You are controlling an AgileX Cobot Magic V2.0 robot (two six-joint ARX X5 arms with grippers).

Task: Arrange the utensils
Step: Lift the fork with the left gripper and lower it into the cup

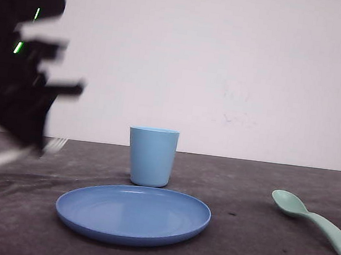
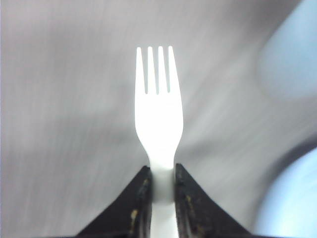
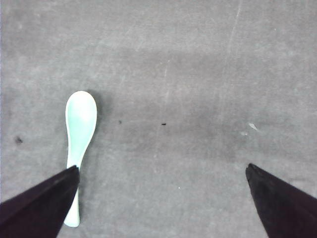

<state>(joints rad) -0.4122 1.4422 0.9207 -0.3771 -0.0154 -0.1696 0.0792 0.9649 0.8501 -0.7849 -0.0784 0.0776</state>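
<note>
Dark grey, felt-like cloth covers the tabletop (image 1: 249,249), and behind it stands a plain white wall with a few faint marks. Your left claw (image 2: 162,186) is pinching the small white plastic fork (image 2: 158,119) by its handle, tines pointing straight away from the wrist; in the front view that arm is a motion-blurred black mass at about 9 o'clock, raised above the cloth. The round blue plastic plate (image 1: 80,206) lies at 6 o'clock with the light blue plastic cup (image 1: 151,156) upright just behind it. The mint-green plastic spoon (image 1: 309,218) with its thick handle rests on the cloth at 4 o'clock, bowl up, well apart from the plate. Your right claw (image 3: 161,171) hangs spread wide over the spoon's area, one finger overlapping the handle in the wrist view, holding nothing. My judgement is that you are carrying the fork toward the cup or plate: slow down before release, keep the grip firm on that slim handle, and lower it tines-up so the light cup does not tip.
</note>
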